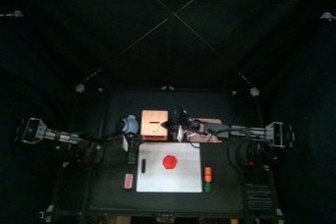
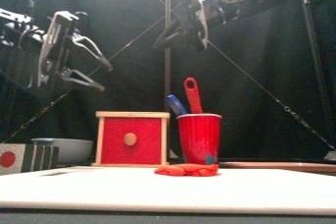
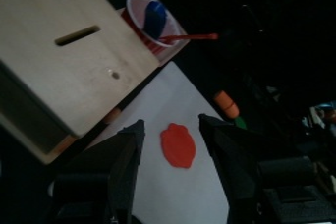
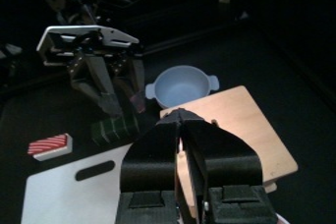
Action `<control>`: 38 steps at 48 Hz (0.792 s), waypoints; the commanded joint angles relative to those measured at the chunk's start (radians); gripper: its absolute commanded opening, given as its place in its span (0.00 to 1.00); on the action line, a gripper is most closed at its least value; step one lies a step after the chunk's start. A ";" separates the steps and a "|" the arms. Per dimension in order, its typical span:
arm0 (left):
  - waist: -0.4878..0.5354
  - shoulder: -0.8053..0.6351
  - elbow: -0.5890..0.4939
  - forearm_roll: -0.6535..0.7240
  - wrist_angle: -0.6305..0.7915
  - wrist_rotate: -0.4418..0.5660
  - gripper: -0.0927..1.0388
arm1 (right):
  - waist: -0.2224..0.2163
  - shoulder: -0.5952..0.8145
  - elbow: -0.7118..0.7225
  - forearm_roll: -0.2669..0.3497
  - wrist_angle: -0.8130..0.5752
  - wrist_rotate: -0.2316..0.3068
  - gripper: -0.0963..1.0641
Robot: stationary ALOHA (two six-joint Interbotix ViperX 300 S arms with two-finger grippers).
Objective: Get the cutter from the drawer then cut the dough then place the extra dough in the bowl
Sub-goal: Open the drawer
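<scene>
White cutting board (image 2: 157,191), nearest; wooden box (image 2: 132,115) behind it, red drawer (image 2: 116,130) shut, cutter presumably inside, unseen; red dough (image 2: 187,170) on the board. My left hand (image 3: 171,130) hangs open, my right hand (image 4: 184,125) closed, empty. Next: grip the drawer knob (image 2: 130,140).

1. A small black surface (image 1: 92,194) carried the set inside the curtained booth.
2. A white cutting board (image 1: 184,181) lay flat near the front edge.
3. Behind it stood a pale wooden box (image 2: 133,139) with a red drawer front, flanked by a red cup (image 2: 198,138) on the right and a blue-grey bowl (image 2: 75,149) on the left.
4. A red-and-white toy (image 1: 126,180) lay off the board's left edge, and an orange-and-green toy (image 1: 207,176) off its right.
5. A dark green sushi roll (image 4: 116,128) sat between board and bowl.
</scene>
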 commanded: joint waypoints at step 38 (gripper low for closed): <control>0.052 0.417 -0.241 -0.290 -0.018 0.000 0.82 | -0.143 0.460 -0.557 -0.095 0.640 -0.020 0.10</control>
